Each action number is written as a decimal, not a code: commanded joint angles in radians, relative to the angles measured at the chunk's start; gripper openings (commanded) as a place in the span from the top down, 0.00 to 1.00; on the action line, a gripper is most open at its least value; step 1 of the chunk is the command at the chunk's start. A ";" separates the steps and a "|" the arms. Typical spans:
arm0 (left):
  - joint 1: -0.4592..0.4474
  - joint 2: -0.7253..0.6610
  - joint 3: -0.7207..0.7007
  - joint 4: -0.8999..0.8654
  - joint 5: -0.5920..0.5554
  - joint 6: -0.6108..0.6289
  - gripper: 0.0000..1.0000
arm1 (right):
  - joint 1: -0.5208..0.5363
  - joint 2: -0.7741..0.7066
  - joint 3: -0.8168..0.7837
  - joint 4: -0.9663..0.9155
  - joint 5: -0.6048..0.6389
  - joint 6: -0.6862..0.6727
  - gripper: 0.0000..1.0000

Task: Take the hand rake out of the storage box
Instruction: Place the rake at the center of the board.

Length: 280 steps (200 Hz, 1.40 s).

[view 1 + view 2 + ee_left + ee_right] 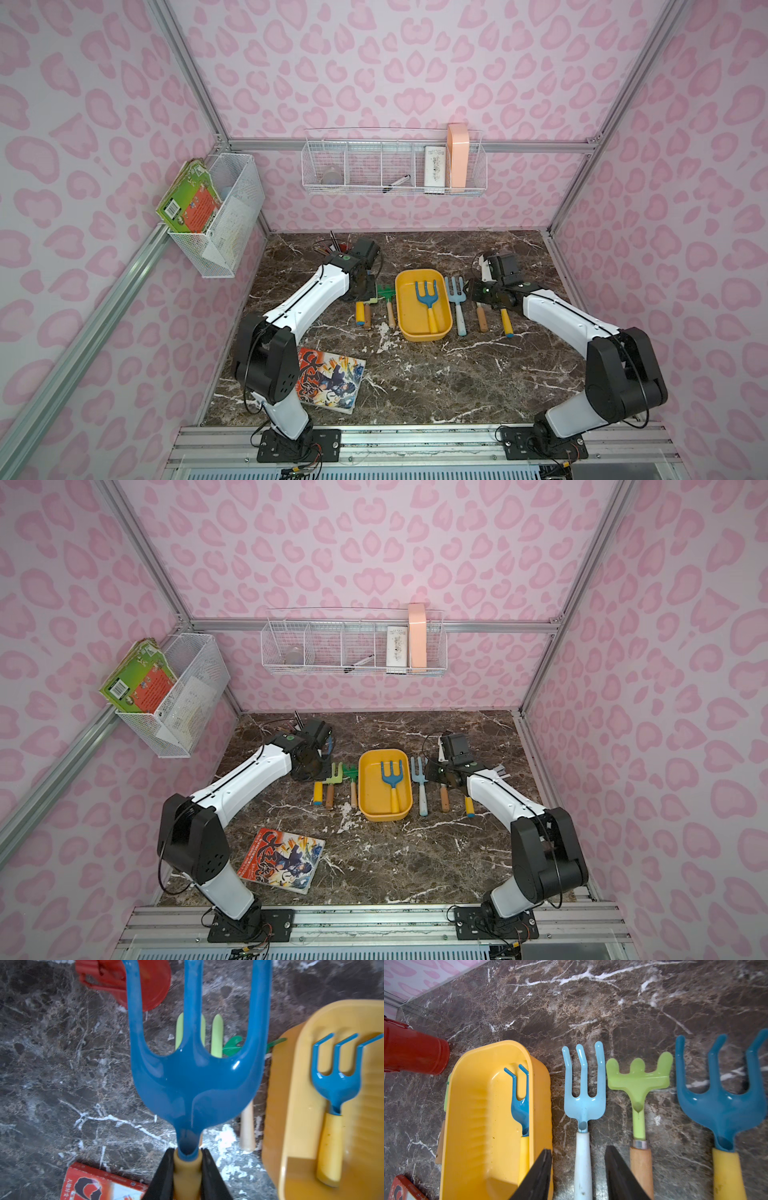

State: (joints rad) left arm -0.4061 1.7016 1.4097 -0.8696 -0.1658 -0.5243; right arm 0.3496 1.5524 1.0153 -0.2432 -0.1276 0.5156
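**One hand rake waits in its box.** This hand rake [427, 297], blue-headed and yellow-handled, lies flat in the yellow storage box [409, 322]. It runs lengthwise, tucked close to the box wall on the right arm's side, and nothing touches it.

Just outside the box on the left arm's side, your left fingers [164, 1178] are clamped on the yellow handle of another dark blue rake [191, 1084]. This is the tool the task names. It is off the table [436, 382].

Just outside the box on the other side, your right fingers [539, 1176] stand partly apart. They hover well above the table, with a pale blue rake [583, 1095] lying below. A green rake [638, 1080] lies beyond it, farther from the box.

By the look of it, the take-out is under way, though neither arm is over the box. The next move is to set the held rake down on the table beside the box.
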 commanded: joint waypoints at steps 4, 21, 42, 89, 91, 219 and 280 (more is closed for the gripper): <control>0.058 -0.007 -0.062 0.053 0.045 0.071 0.79 | 0.016 0.014 0.022 0.001 0.006 -0.006 0.56; 0.093 0.007 -0.095 0.081 0.069 0.087 0.79 | 0.027 0.023 0.033 -0.005 0.011 -0.007 0.56; 0.127 0.042 -0.116 0.118 0.093 0.114 0.79 | 0.032 0.021 0.035 -0.013 0.019 -0.009 0.56; 0.156 0.135 -0.107 0.160 0.078 0.136 0.80 | 0.032 0.016 0.034 -0.016 0.025 -0.006 0.56; 0.157 0.139 -0.106 0.161 0.077 0.136 0.80 | 0.031 0.016 0.034 -0.016 0.025 -0.007 0.56; 0.185 0.253 -0.099 0.197 0.067 0.167 0.81 | 0.036 0.031 0.043 -0.022 0.026 -0.009 0.56; 0.185 0.251 -0.112 0.196 0.089 0.175 0.80 | 0.048 0.035 0.054 -0.025 0.029 -0.009 0.56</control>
State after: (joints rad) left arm -0.2218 1.9469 1.3018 -0.6621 -0.1081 -0.3634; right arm 0.3935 1.5871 1.0599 -0.2649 -0.1078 0.5156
